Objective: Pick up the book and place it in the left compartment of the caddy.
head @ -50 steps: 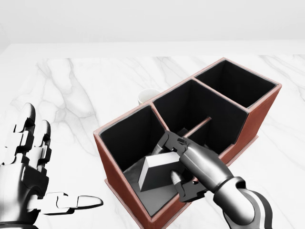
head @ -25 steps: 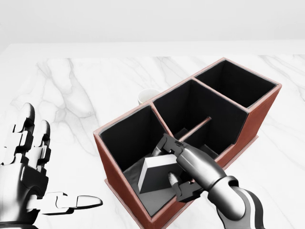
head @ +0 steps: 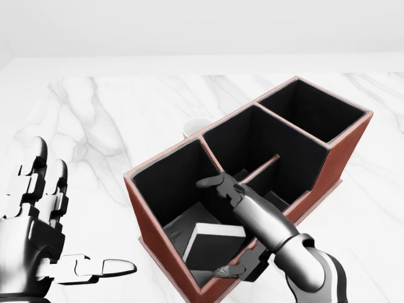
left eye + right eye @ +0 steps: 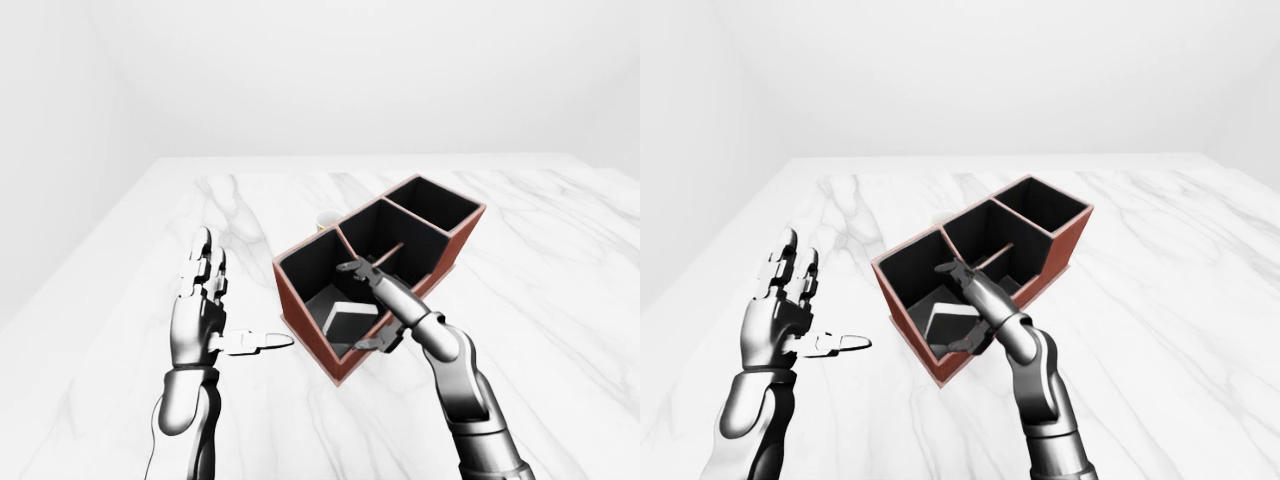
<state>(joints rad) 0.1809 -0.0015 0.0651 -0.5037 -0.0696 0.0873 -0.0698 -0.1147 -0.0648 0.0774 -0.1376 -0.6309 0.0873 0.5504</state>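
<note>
The caddy (image 3: 346,150) is a red-brown box with black insides, lying slantwise across the marble table. The book (image 3: 211,245), dark with a white page edge, lies inside the caddy's left compartment, leaning on its floor. My right hand (image 3: 222,228) hangs over that compartment with its fingers spread open; the index finger (image 3: 214,184) points to the left above the book and the thumb (image 3: 228,271) is near the caddy's lower rim. It holds nothing. My left hand (image 3: 69,221) is open and empty, fingers up, left of the caddy.
A white cup (image 3: 197,128) stands just beyond the caddy's upper left wall. The caddy's middle compartment (image 3: 265,148) has a thin divider; the right one (image 3: 312,110) is dark inside. The marble table (image 3: 107,113) stretches all round.
My right hand has opened and let go of the book. The book has dropped lower into the left compartment. The left hand and the camera have not moved.
</note>
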